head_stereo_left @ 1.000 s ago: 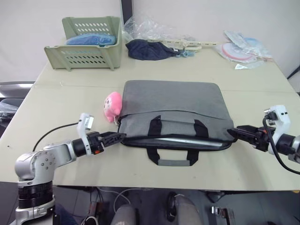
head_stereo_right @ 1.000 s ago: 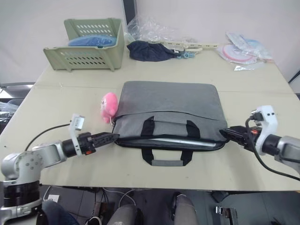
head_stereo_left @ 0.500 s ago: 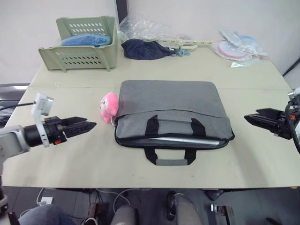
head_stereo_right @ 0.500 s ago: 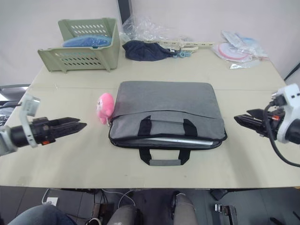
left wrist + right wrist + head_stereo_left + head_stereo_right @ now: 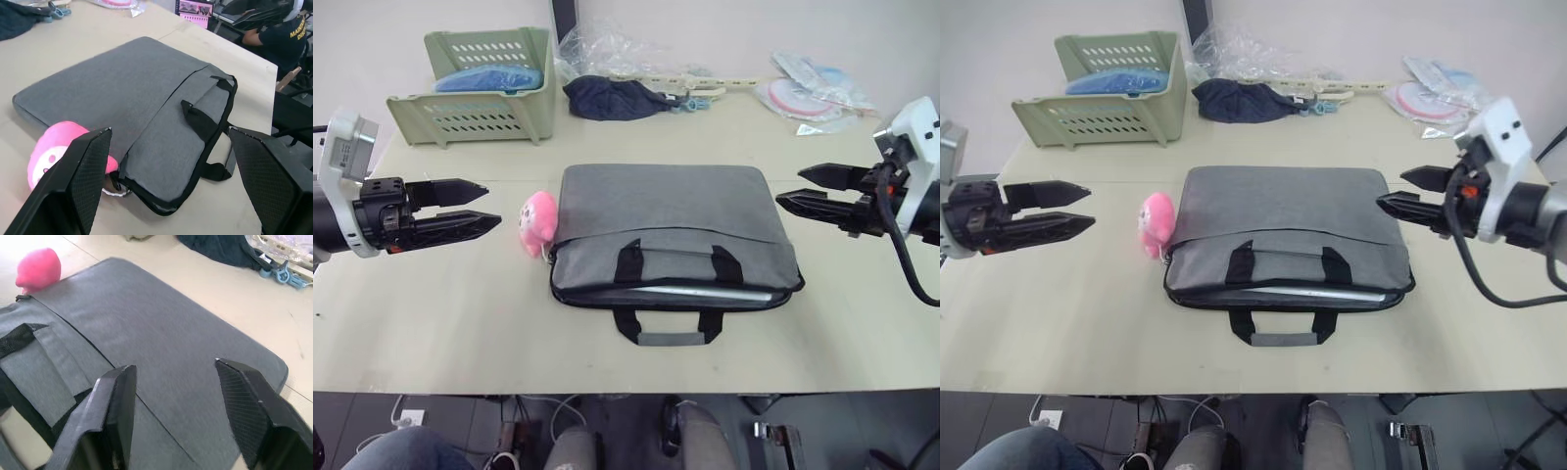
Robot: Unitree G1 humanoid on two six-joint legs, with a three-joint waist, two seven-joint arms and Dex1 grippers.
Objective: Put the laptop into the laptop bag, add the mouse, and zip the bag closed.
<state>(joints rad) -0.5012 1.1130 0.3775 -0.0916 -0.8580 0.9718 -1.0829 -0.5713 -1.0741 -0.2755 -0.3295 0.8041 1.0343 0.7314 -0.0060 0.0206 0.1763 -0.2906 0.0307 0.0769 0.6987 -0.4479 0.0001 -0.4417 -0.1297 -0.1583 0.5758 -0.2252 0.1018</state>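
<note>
Two end effectors, both empty with fingers parted: left end effector (image 5: 475,204) beside the pink plush (image 5: 538,219), right end effector (image 5: 798,188) over the bag's far right corner. Laptop bag (image 5: 671,215): flat mid-worktop (image 5: 460,313), zipper unfastened. Laptop (image 5: 705,291): silver edge showing inside the open mouth, so apparently stowed. Mouse: not located. Outstanding, by appearance: mouse, zipping.
</note>
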